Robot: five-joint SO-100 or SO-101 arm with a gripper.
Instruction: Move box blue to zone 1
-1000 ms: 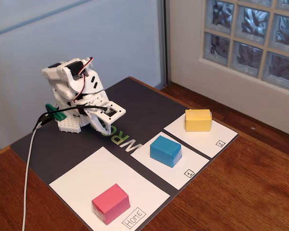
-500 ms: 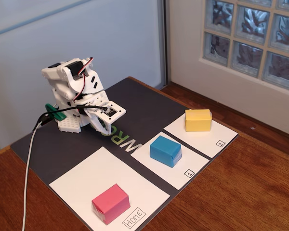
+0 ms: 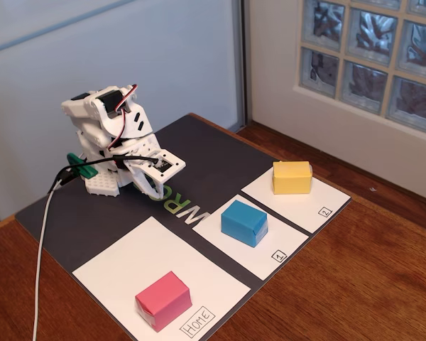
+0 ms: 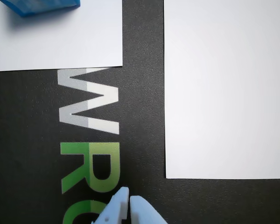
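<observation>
The tool (image 4: 129, 199) is seen at the bottom edge of the wrist view with its two pale fingertips pressed together and nothing between them; in the fixed view it (image 3: 156, 186) is tucked low against the folded arm (image 3: 110, 135) at the upper left of the dark mat (image 3: 199, 153). The box blue (image 3: 244, 222) is found resting on zone 1 (image 3: 270, 249), near the middle of the fixed view, so the task is judged to be essentially met as things lie. In the wrist view only a corner of it (image 4: 39, 5) is caught at the top left.

Little risk is judged while the arm is kept folded. Should another reach be made, the box blue could be nudged off its sheet by shut fingertips, or pushed toward the narrow dark gap beside the sheet marked 2 (image 3: 319, 195), where the yellow box (image 3: 292, 177) stands. The white cable (image 3: 42, 249) trailing down the left of the frame could be snagged by a wide swing.

Open mat is left between the tool and the sheets. The pink box (image 3: 163, 299) is set at the lower corner of the HOME sheet (image 3: 142, 252), well apart. The wooden surface (image 3: 355, 277) stands bare at lower right.
</observation>
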